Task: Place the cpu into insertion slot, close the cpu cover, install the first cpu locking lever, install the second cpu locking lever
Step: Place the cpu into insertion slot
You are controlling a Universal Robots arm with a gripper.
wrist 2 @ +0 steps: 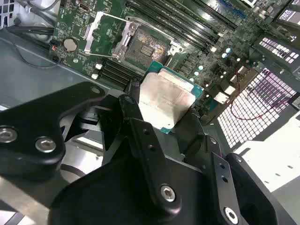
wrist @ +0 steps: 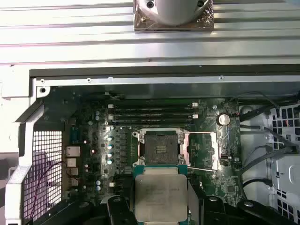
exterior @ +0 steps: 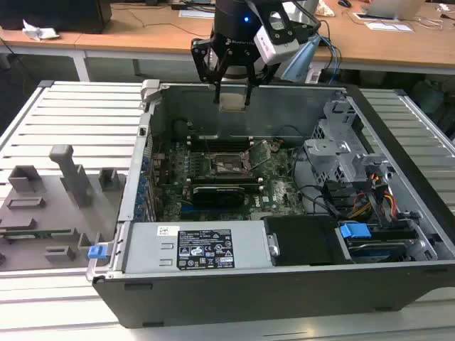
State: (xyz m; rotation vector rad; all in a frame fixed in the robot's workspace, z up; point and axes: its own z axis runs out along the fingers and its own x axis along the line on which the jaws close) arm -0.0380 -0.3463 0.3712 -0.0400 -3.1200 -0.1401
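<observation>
- The open computer case lies under the gripper, which hangs over its inside, clamped on the cpu.
- The power supply sits low and well apart from the gripper. It carries a label whose print is too small to make out.
- The motherboard spreads beneath the gripper.
- The socket is empty, below the gripper and just ahead of the held chip. The cpu cover is swung open beside it, so the way down looks free.
- The cpu rides flat in the grip, metal top up. As I judge it, the chip should be kept level, its edges squared to the socket, and lowered straight without sliding.
- Faint print on the chip's top cannot be read.
</observation>
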